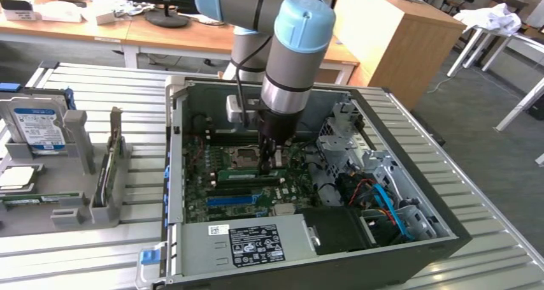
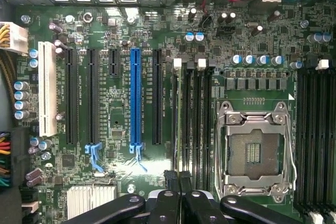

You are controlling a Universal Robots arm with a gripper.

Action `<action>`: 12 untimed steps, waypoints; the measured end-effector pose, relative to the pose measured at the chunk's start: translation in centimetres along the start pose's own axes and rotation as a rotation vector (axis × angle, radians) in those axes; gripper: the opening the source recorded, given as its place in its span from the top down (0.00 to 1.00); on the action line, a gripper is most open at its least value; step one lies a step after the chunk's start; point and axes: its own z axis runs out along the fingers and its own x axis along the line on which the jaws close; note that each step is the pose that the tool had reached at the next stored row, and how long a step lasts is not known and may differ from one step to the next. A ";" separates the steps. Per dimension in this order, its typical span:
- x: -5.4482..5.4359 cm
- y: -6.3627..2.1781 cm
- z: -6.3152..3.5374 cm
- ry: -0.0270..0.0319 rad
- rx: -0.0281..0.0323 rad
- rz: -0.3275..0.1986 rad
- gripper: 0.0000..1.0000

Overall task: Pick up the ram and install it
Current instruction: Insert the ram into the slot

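The ram [image 1: 242,173] is a thin green stick standing on edge along a black memory slot of the motherboard, just beside the CPU socket [image 1: 246,155]. In the wrist view the ram [image 2: 181,119] shows edge-on as a narrow line running from a white slot latch [image 2: 177,62] to my fingertips. My gripper [image 1: 270,166] reaches straight down into the open computer case and is shut on the ram's upper edge near one end. The gripper [image 2: 178,178] has its black fingers pressed together over the stick. How deep the ram sits in the slot I cannot tell.
More black memory slots [image 2: 202,119] lie between the ram and the CPU socket [image 2: 254,150]. A blue slot strip [image 2: 135,98] and a white slot [image 2: 47,90] lie further off. The power supply [image 1: 246,242] fills the case front. A hard drive [image 1: 38,127] stands in a grey fixture [image 1: 68,194] at the exterior view's left.
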 end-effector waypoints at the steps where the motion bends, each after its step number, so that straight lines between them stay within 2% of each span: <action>1: 0.0 0.00 0.01 0.0000 0.0000 0.000 0.88; 12: -0.2 0.02 0.43 -0.0001 0.0000 0.000 0.88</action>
